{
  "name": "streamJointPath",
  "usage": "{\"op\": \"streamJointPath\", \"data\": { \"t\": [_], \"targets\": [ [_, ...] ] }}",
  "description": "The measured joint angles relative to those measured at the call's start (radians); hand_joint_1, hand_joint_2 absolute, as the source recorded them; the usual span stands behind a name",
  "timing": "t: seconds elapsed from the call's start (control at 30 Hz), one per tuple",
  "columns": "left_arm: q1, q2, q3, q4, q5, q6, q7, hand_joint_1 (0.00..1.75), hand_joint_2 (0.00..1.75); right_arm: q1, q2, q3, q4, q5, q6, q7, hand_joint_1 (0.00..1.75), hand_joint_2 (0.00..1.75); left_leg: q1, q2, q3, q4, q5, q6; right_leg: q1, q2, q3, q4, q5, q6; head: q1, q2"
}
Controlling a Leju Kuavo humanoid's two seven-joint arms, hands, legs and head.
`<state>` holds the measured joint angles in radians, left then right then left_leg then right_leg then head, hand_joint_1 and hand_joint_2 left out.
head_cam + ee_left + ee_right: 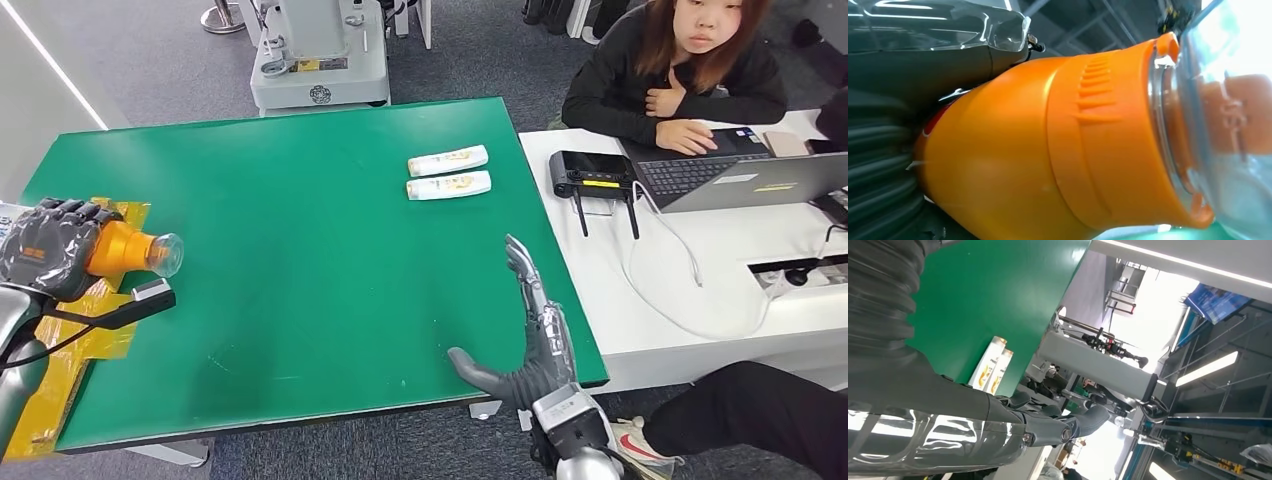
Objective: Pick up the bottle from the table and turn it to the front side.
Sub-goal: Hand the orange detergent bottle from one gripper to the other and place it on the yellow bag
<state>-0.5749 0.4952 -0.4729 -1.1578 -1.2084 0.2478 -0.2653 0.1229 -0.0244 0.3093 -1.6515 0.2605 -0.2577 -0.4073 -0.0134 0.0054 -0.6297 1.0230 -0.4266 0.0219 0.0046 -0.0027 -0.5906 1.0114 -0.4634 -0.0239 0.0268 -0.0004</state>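
Bottle | gripped by left robot hand | right robot hand spread, empty

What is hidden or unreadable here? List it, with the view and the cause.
- Orange bottle: label side and base, head view; the left hand wraps the body.
- The same bottle's label, left wrist view: too close, bare orange plastic and the clear cap show.
- White bottles: print too small, head view.
- Right hand: palm faces away, head view.
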Motion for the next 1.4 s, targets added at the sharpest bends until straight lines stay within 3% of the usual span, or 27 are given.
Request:
{"op": "streamJointPath", "data": {
  "t": [0.37, 0.5, 0.63, 1.03, 1.2, 1.4],
  "targets": [
    [0.239, 0.044, 0.214, -0.058, 0.077, -0.059, -0.038, 1.75, 1.75, 0.047, 0.0, -0.014, -0.053, 0.001, 0.027, 0.016, 0.0, 1.75, 0.0, 0.001, 0.0, 0.0, -0.002, -0.002, 0.0, 0.002, -0.001, 0.0, -0.001, -0.001, 0.0, 0.0],
    [0.291, 0.048, 0.28, -0.075, 0.093, -0.117, -0.048, 1.75, 1.75, 0.043, 0.0, -0.014, -0.052, 0.0, 0.061, 0.019, 0.0, 1.75, 0.001, 0.002, 0.0, 0.0, -0.002, -0.003, 0.0, 0.003, -0.002, 0.0, -0.001, -0.002, 0.0, 0.0],
    [0.315, 0.038, 0.296, -0.079, 0.08, -0.148, -0.061, 1.75, 1.75, 0.032, 0.002, -0.012, -0.04, 0.001, 0.081, 0.025, 0.0, 1.75, 0.001, 0.001, 0.0, 0.0, -0.002, -0.003, 0.0, 0.001, -0.001, 0.0, -0.001, -0.002, 0.0, 0.0],
    [0.294, 0.009, 0.275, -0.074, 0.041, -0.152, -0.075, 1.74, 1.75, 0.022, 0.003, -0.004, -0.015, -0.002, 0.077, 0.026, 0.0, 1.75, 0.0, 0.001, 0.0, 0.0, -0.002, -0.003, 0.0, 0.001, -0.001, 0.0, -0.001, -0.002, 0.0, 0.0],
    [0.155, -0.016, 0.176, 0.013, 0.034, -0.151, -0.113, 1.75, 1.75, 0.015, 0.003, 0.011, 0.002, -0.02, 0.052, 0.026, 0.0, 1.75, 0.001, 0.0, 0.0, 0.0, -0.001, -0.002, 0.0, -0.001, -0.001, 0.0, -0.001, -0.002, 0.0, 0.0],
    [0.089, -0.023, 0.12, 0.064, 0.038, -0.151, -0.114, 1.75, 1.75, 0.013, 0.002, 0.02, 0.009, -0.021, 0.048, 0.026, 0.0, 1.75, 0.001, 0.001, 0.0, 0.0, -0.001, -0.002, 0.001, 0.001, -0.001, 0.0, 0.0, -0.002, 0.0, 0.0]
  ]
}}
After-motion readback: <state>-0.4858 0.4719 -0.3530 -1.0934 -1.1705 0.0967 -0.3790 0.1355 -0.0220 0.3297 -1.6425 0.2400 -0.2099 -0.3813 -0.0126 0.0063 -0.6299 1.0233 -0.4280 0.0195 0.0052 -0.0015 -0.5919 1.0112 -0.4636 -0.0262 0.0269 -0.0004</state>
